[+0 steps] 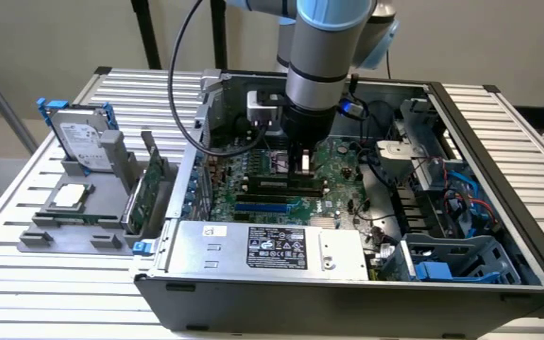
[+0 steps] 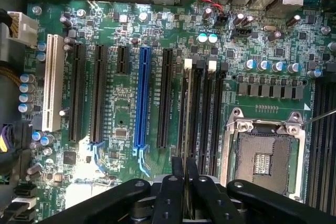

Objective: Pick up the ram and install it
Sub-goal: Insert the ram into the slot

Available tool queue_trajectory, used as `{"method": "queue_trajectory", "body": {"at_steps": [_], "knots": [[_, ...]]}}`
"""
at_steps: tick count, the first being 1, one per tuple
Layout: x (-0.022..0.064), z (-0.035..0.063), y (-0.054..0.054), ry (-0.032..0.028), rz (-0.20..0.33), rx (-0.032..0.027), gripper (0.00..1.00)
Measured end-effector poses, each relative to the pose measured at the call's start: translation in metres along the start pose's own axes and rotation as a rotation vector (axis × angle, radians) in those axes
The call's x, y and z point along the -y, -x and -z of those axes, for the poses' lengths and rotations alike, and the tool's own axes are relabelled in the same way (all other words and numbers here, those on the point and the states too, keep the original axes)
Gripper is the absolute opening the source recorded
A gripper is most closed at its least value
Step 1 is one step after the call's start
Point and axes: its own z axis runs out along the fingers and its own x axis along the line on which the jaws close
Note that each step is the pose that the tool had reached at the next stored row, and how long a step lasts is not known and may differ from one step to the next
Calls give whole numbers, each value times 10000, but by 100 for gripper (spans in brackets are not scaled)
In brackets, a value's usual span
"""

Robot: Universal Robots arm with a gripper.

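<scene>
The ram [image 2: 185,129] stands edge-on in a black memory slot [image 2: 215,114] at the centre of the motherboard [image 2: 121,103], in the lower middle of the wrist view. The gripper [image 1: 300,164] has its fingers [image 2: 170,195] closed narrowly on the stick's top edge, inside the open computer case [image 1: 348,297] at the centre of the exterior view.

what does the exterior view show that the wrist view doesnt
Exterior view alone: the whole open computer case on the slatted table, the power supply, a hard drive standing in a grey holder at the exterior view's left, and the arm reaching down into the case.

Wrist view alone: the empty CPU socket, the white slot and the blue slot seen from close up.

Both: the green motherboard, the gripper over its memory slots.
</scene>
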Motion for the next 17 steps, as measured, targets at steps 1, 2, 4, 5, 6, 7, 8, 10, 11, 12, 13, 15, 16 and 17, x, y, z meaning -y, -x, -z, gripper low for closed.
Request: {"method": "queue_trajectory", "body": {"at_steps": [1,2,4,5,6,7,8,10,11,12,13,15,16,17], "knots": [[0,-2,-1,1,0,-1,0],[0,-5,-2,1,0,-2,0],[0,-9,-2,1,0,-2,0],[1,-12,-2,1,0,-2,0],[1,-15,-2,1,0,-2,0],[1,-18,-2,1,0,-2,0],[1,-21,-2,1,0,-2,0],[1,-26,-2,0,0,-1,0],[1,-29,-2,0,0,-1,0],[1,-32,-2,0,0,-1,0],[2,-34,-2,0,0,-1,0],[2,-40,-2,0,0,-1,0],[2,-43,-2,-1,0,-1,0],[2,-46,-2,-1,0,-1,0]]}}
